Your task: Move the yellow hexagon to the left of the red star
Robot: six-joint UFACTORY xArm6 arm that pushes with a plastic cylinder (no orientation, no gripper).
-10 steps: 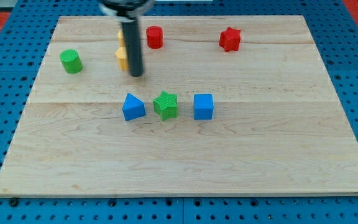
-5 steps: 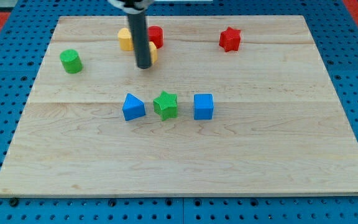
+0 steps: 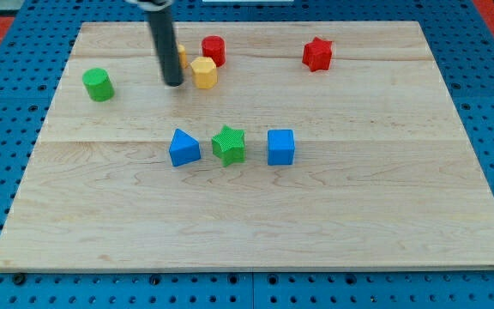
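The yellow hexagon point(image 3: 203, 72) lies near the view's top, just below and left of a red cylinder point(image 3: 213, 50). The red star point(image 3: 316, 54) sits far to its right, near the top right. My tip point(image 3: 173, 83) is on the board a short way left of the yellow hexagon, with a small gap between them. The rod partly hides a second yellow block point(image 3: 181, 57), whose shape I cannot make out.
A green cylinder point(image 3: 98, 84) stands at the left. A blue triangle point(image 3: 183, 148), a green star point(image 3: 228, 143) and a blue cube point(image 3: 280, 147) form a row across the board's middle. The wooden board point(image 3: 256, 232) lies on a blue pegboard.
The yellow hexagon was pushed right, to beside the red cylinder. My tip then moved back left and now stands left of the hexagon.
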